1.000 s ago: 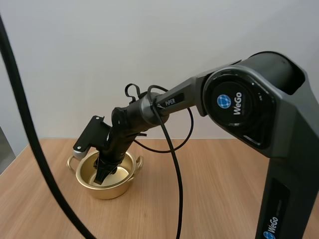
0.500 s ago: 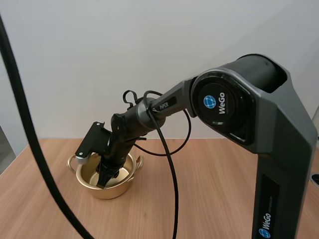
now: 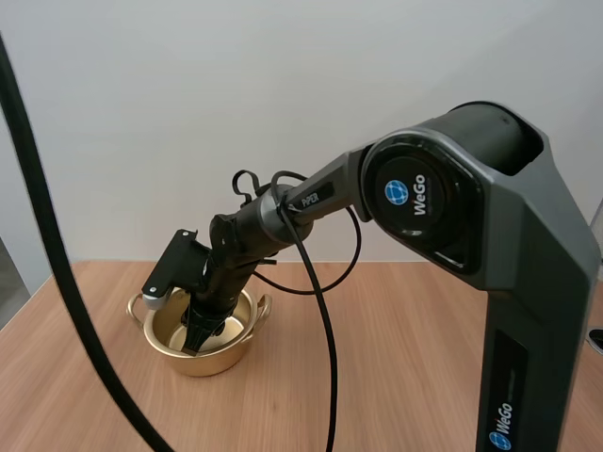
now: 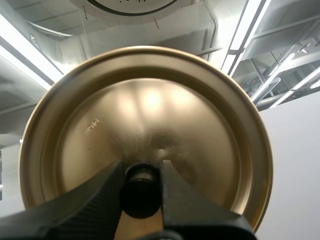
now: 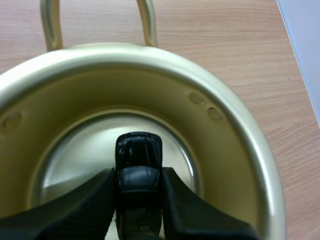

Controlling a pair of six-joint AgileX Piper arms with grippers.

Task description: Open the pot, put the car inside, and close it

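The main risk is a clumsy release. The right gripper point(image 5: 138, 175) reaches down inside the pot point(image 3: 212, 363) with its fingers closed on the sides of the car point(image 5: 138, 167). Whether the wheels rest on the pot floor cannot be told. If they do not, opening the fingers could let the car drop, roll or tip on the smooth metal. A finger catching the rim on the way out could shove the light pot across the surface point(image 3: 396, 358).

The left gripper point(image 4: 141, 167) pinches the black knob point(image 4: 141, 187) of the lid point(image 4: 145, 115) and holds the lid up in the air. That narrow grip could let the lid swing or slip, so it may land askew on the rim.

The car is small, glossy and black, with a rounded roof, and lies lengthwise between the fingers over the middle of the pot floor. The pot is shallow, brushed gold, with looped handles point(image 5: 145, 20). The lid matches it.
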